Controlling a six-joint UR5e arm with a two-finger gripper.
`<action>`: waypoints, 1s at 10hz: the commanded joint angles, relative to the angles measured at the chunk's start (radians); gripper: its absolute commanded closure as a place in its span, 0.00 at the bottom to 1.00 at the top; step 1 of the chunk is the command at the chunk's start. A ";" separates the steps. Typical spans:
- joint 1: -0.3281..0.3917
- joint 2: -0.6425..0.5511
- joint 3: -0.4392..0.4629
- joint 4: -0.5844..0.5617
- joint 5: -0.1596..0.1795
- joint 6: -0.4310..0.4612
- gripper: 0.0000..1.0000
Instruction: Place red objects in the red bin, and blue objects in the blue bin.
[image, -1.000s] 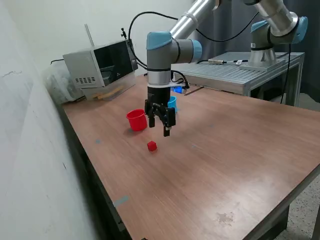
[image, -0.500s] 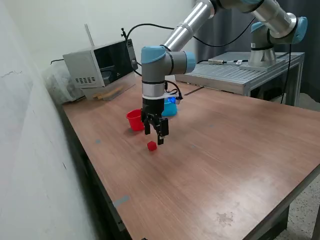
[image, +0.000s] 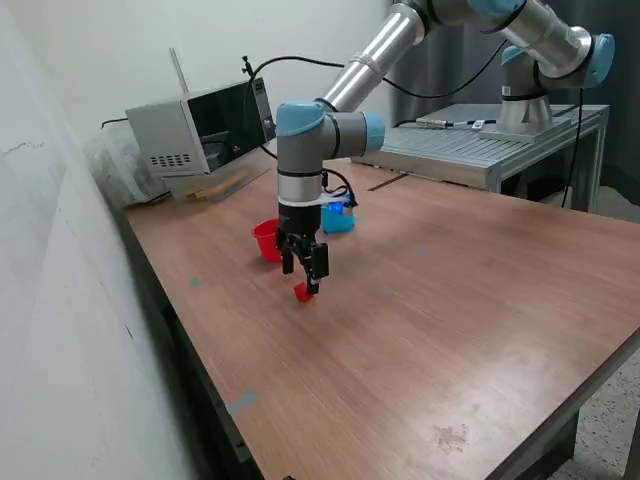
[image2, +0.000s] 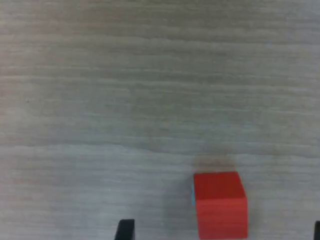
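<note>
A small red cube (image: 301, 293) lies on the wooden table (image: 450, 310), in front of the red cup (image: 265, 240). The light blue cup (image: 338, 219) stands just behind the arm. My gripper (image: 306, 280) hangs straight down over the cube, open, with its tips close to the tabletop. In the wrist view the red cube (image2: 220, 204) sits between the two dark fingertips (image2: 125, 228), about midway, and my gripper (image2: 221, 231) holds nothing. Blue objects show in the exterior view.
A grey box-shaped appliance (image: 200, 135) stands at the table's far corner beside the white wall (image: 60, 300). A metal bench (image: 480, 150) with the arm's base (image: 525, 100) lies behind the table.
The arm has swung toward the exterior view's left and come down. My gripper went from hovering by the cups to standing low over the red cube.
</note>
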 joint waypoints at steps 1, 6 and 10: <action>-0.001 0.013 -0.002 -0.007 0.000 -0.023 0.00; -0.001 0.016 0.014 -0.009 0.004 -0.047 1.00; 0.001 -0.080 0.037 0.003 -0.002 -0.093 1.00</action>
